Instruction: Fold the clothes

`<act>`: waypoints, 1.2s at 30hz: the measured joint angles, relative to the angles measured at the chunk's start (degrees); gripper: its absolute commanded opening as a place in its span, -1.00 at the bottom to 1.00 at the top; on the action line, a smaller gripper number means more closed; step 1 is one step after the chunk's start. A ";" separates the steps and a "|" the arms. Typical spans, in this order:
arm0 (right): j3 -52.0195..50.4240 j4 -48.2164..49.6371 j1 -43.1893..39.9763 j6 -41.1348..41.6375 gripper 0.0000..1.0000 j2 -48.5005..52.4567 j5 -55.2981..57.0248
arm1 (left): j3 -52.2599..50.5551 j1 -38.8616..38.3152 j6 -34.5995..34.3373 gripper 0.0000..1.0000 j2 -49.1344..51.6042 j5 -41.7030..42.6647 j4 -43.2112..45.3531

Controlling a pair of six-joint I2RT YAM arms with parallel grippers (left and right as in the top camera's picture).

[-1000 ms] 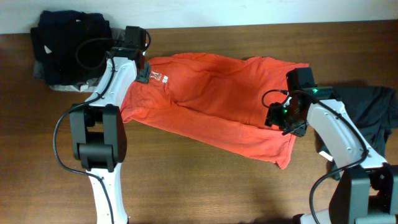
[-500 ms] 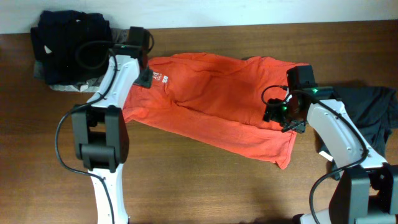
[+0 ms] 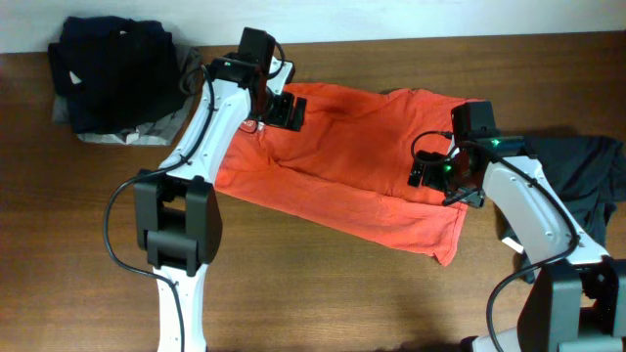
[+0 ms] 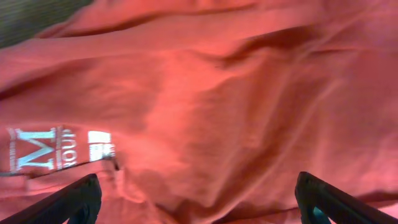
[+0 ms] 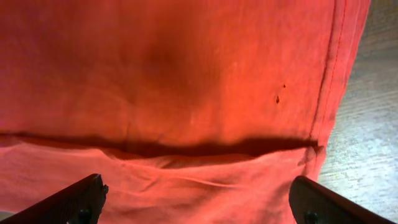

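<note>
The clothes, a red-orange T-shirt (image 3: pixel 352 156), lie spread and wrinkled across the table (image 3: pixel 323 293), slanting down to the right. My left gripper (image 3: pixel 284 110) hangs open over the shirt's upper left part. In the left wrist view the T-shirt (image 4: pixel 236 93) fills the frame, with white lettering (image 4: pixel 37 149) at the left, and the left gripper (image 4: pixel 199 205) holds nothing. My right gripper (image 3: pixel 430 171) stands open over the shirt's right part. In the right wrist view the right gripper (image 5: pixel 199 208) is wide apart above a folded layer of the T-shirt (image 5: pixel 186 81), and its hem (image 5: pixel 333 74) runs down the right.
A pile of dark garments (image 3: pixel 112 59) sits at the back left corner on a grey one (image 3: pixel 117 135). A charcoal garment (image 3: pixel 587 166) lies at the right edge beside the right arm. Bare wood (image 5: pixel 373 137) shows past the shirt's hem.
The left arm swung right from the shirt's left end to its upper left part, and that end of the shirt shifted right. The right gripper opened wider and edged toward the back.
</note>
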 measured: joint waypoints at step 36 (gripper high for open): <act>-2.56 -8.59 5.86 6.32 -0.92 5.95 -9.97 | -0.70 5.31 -4.07 -0.84 0.00 -7.08 -21.70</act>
